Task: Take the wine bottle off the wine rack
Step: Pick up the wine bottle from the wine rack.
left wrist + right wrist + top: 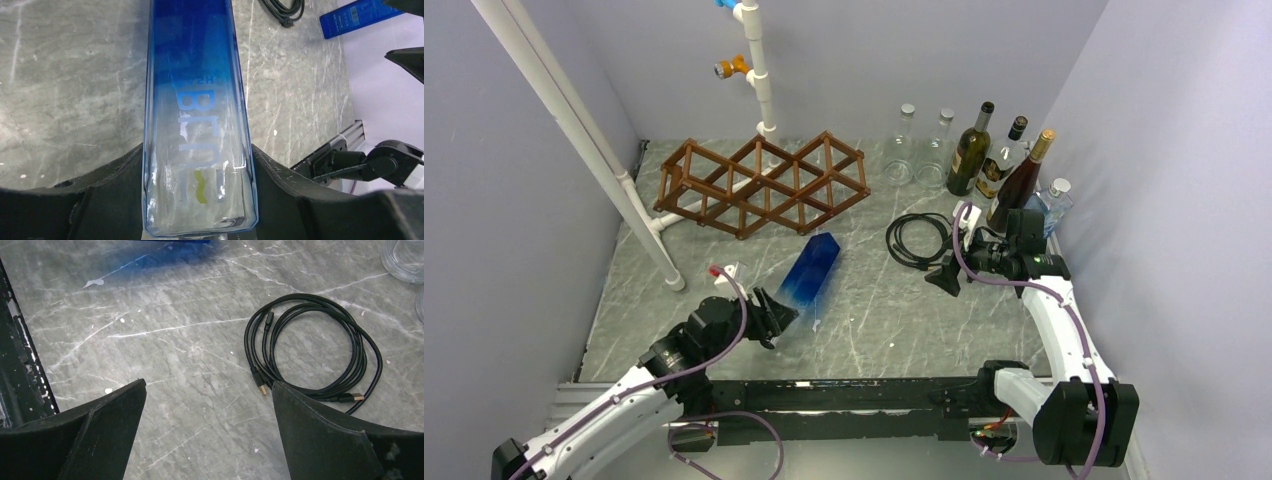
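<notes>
Left end effector [779, 310] clamps bottle [814, 268] (lettering [200, 130] wrist-view only), right end effector [208, 385] wide, empty

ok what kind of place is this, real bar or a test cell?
Most likely a lab test cell, not a real bar: plain walls box in a marble-look table, and the wine rack, row of bottles and white pipe look like staged props.

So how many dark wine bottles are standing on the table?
2, upright at the back right: a green bottle and a reddish gold-capped bottle nearest the front. None looks hidden.
</notes>
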You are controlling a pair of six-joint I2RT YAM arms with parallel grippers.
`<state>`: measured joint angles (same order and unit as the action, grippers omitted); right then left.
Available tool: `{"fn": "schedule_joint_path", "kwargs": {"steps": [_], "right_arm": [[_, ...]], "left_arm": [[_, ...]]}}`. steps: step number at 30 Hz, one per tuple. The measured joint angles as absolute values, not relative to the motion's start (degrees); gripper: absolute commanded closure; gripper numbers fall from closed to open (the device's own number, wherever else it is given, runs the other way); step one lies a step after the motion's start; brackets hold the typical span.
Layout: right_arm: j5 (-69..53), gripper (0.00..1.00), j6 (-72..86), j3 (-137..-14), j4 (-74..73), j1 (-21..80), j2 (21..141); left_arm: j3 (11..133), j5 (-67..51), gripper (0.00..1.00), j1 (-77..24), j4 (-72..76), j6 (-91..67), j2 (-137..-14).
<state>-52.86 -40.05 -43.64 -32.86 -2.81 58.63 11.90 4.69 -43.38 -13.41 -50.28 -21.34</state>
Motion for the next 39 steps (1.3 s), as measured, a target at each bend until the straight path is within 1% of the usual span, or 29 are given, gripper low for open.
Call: {"fn": "schedule_joint_path", "kwargs": {"steps": [7,13,25,30,39], "right_arm": [[-54.0,0.00,-41.7,-43.6,-33.2,-2.8,58.8],[-56.4,0.00,-46.7,-43.6,-36.0,-1.1,59.8],[-59.1,0.00,-63.5,-46.5,-45.4,11.9,62.8],[-58.9,0.00,-71.0,-51.4,-49.1,17.1,67.2],[-57.5,0.00,-71.7,-57.6,-46.7,26.5,73.3]], "left_arm": [[16.6,0.2,1.00,-43.4,-15.3,-50.2,-26.7],[21.4,-3.7,1.00,-43.4,-18.0,-49.2,-31.4],[30.5,-12.1,1.00,-43.4,-20.9,-46.5,-43.7],[34.8,-14.0,1.00,-43.4,-23.9,-45.2,-47.0],[38.3,-17.8,1.00,-43.4,-24.8,-44.9,-52.2]]}}
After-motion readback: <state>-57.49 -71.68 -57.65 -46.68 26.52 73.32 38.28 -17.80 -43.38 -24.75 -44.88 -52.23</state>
